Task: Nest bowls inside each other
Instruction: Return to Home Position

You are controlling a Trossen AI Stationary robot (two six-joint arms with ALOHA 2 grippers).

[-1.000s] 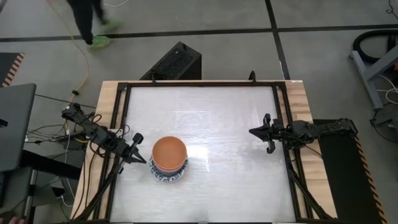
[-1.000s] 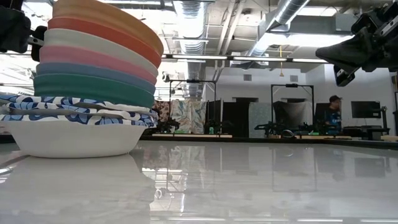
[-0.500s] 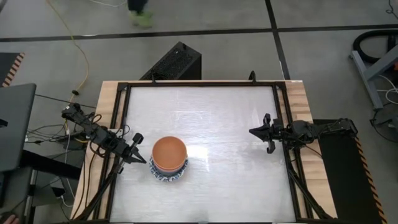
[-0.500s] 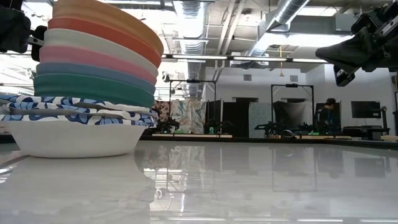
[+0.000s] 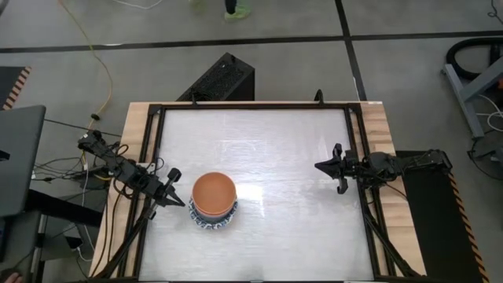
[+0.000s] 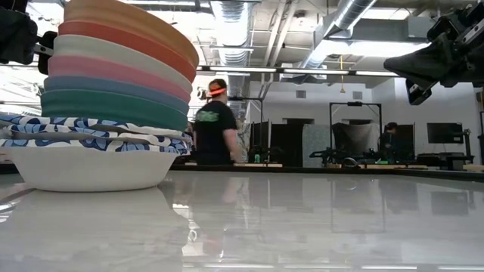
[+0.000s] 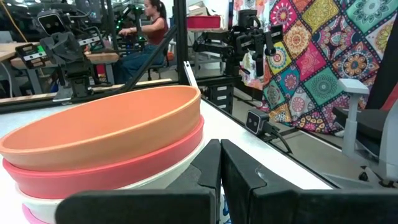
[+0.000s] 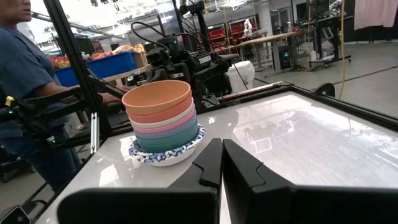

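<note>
The bowls stand nested in one stack (image 5: 213, 201) on the white table, near its left front. An orange bowl (image 5: 214, 191) is on top; below it come red, cream, pink, blue and teal ones (image 6: 113, 91), then white bowls with blue-patterned rims (image 6: 91, 140), the lowest resting on the table. My left gripper (image 5: 182, 203) is shut, level, close beside the stack's left side; its fingers (image 7: 211, 165) point past the orange bowl (image 7: 99, 127). My right gripper (image 5: 318, 166) is shut at the table's right edge, far from the stack (image 8: 163, 118).
A black frame (image 5: 251, 106) runs around the table top. A black box (image 5: 220, 79) stands beyond the far edge. The table's middle and right (image 5: 299, 212) are bare. A person (image 6: 215, 125) is in the room behind the table.
Both arms and the stack of bowls have kept still. A person has walked across the floor beyond the table's far edge and now shows in the low view.
</note>
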